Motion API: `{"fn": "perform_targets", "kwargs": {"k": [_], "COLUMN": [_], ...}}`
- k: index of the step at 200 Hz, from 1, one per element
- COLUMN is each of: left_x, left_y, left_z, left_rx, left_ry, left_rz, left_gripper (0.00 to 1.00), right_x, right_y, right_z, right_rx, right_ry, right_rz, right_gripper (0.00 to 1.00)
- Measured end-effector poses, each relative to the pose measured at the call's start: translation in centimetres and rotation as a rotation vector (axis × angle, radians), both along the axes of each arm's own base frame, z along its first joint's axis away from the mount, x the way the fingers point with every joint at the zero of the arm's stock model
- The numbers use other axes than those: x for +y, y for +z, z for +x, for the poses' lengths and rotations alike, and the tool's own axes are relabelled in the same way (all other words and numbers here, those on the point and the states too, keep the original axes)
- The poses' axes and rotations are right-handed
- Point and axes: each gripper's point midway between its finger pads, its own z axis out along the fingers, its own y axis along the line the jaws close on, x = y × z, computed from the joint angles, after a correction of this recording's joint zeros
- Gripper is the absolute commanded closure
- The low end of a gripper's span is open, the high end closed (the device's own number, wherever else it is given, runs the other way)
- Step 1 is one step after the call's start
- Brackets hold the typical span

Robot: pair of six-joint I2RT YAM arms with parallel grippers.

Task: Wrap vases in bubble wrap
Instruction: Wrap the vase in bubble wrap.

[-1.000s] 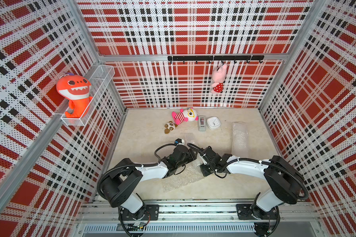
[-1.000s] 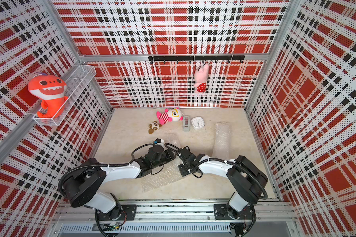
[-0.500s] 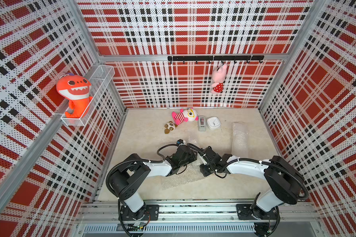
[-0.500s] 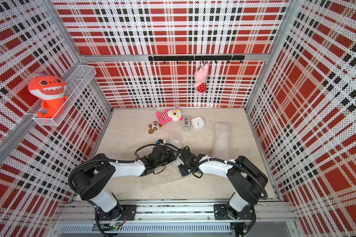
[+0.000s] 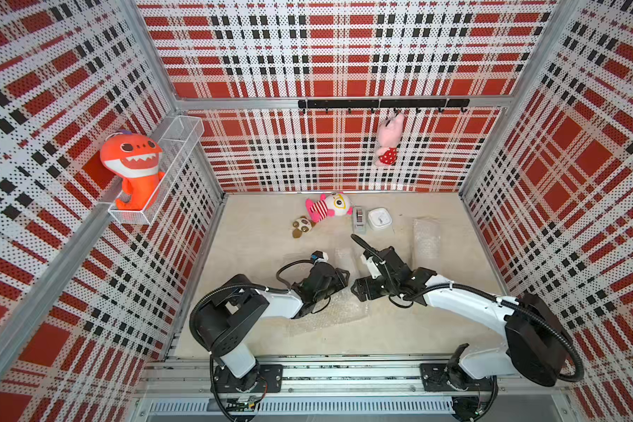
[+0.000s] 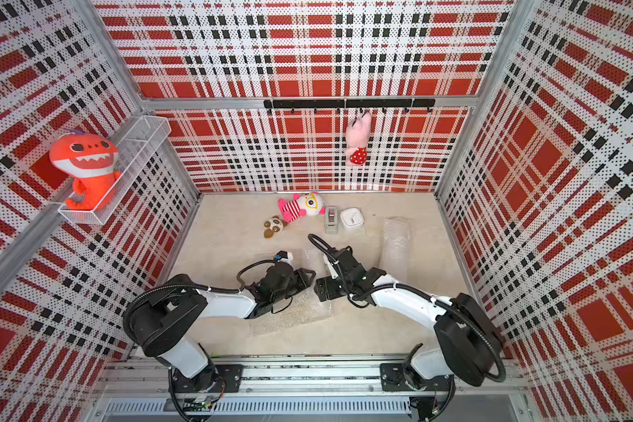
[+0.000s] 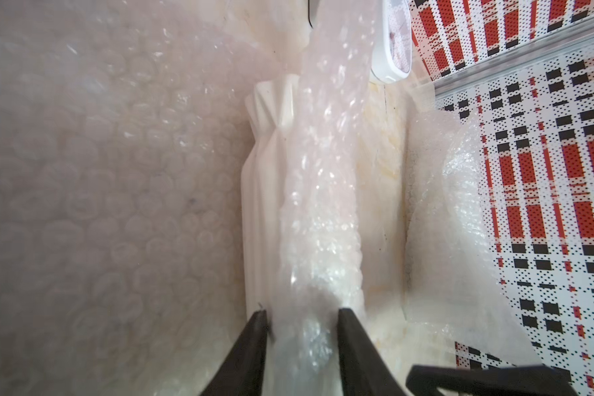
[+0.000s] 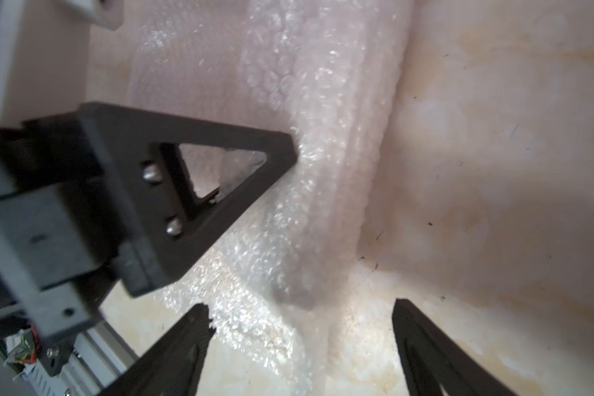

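A white ribbed vase (image 7: 264, 192) lies on the table, and a strip of bubble wrap (image 7: 323, 192) covers one side of it along its length. My left gripper (image 7: 302, 317) is closed round the wrapped end, one finger pressing on each side. The rest of that sheet (image 5: 326, 314) spreads flat under the left arm. Just off the same end, my right gripper (image 8: 300, 320) stands wide open with its fingers apart from the wrap (image 8: 323, 154). In both top views the two grippers meet at mid-table, left (image 5: 345, 277) and right (image 5: 357, 290). A second bundle of bubble wrap (image 5: 426, 241) lies to the right; what it holds is hidden.
At the back of the table are a white square clock (image 5: 379, 218), a grey tape dispenser (image 5: 359, 219), a pink striped plush (image 5: 326, 206) and a small brown toy (image 5: 302, 226). An orange shark plush (image 5: 134, 168) sits in a wall basket. A pink plush (image 5: 388, 140) hangs from the hook rail.
The right gripper has gone from shut to wide open, letting go of the wrap. The left gripper's jaws have narrowed onto the wrapped vase end. The left arm's shoulder has turned.
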Motion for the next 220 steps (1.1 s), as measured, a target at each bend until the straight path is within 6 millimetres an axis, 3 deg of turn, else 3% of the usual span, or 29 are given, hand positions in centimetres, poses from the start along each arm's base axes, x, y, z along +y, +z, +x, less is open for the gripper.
{"fn": "perform_targets", "kwargs": {"k": [32, 58, 111, 137, 163, 191, 220], "left_x": [0.1, 0.2, 0.3, 0.6, 2.2, 4.2, 4.8], "left_y": [0.0, -0.1, -0.1, -0.2, -0.4, 1.1, 3.1], "left_z": [-0.1, -0.2, -0.3, -0.5, -1.5, -1.9, -1.3], "left_rx": [0.003, 0.006, 0.012, 0.018, 0.027, 0.003, -0.04], "left_ry": [0.005, 0.014, 0.025, 0.032, 0.059, 0.103, 0.131], "left_rz": [-0.011, -0.029, -0.046, -0.048, -0.039, -0.064, -0.102], "left_gripper": [0.62, 0.63, 0.62, 0.51, 0.42, 0.38, 0.41], "right_x": [0.8, 1.7, 2.4, 2.3, 2.1, 2.3, 2.6], "right_y": [-2.0, -2.5, -3.8, -3.9, -3.7, -3.7, -3.6], "right_z": [0.5, 0.9, 1.4, 1.6, 2.1, 2.2, 2.2], "right_rx": [0.06, 0.082, 0.096, 0.086, 0.059, 0.037, 0.019], "right_ry": [0.012, 0.027, 0.045, 0.046, 0.053, 0.07, 0.086], "right_rz": [-0.01, 0.012, 0.006, -0.009, -0.041, -0.081, -0.118], "right_gripper": [0.1, 0.14, 0.31, 0.38, 0.42, 0.43, 0.43]}}
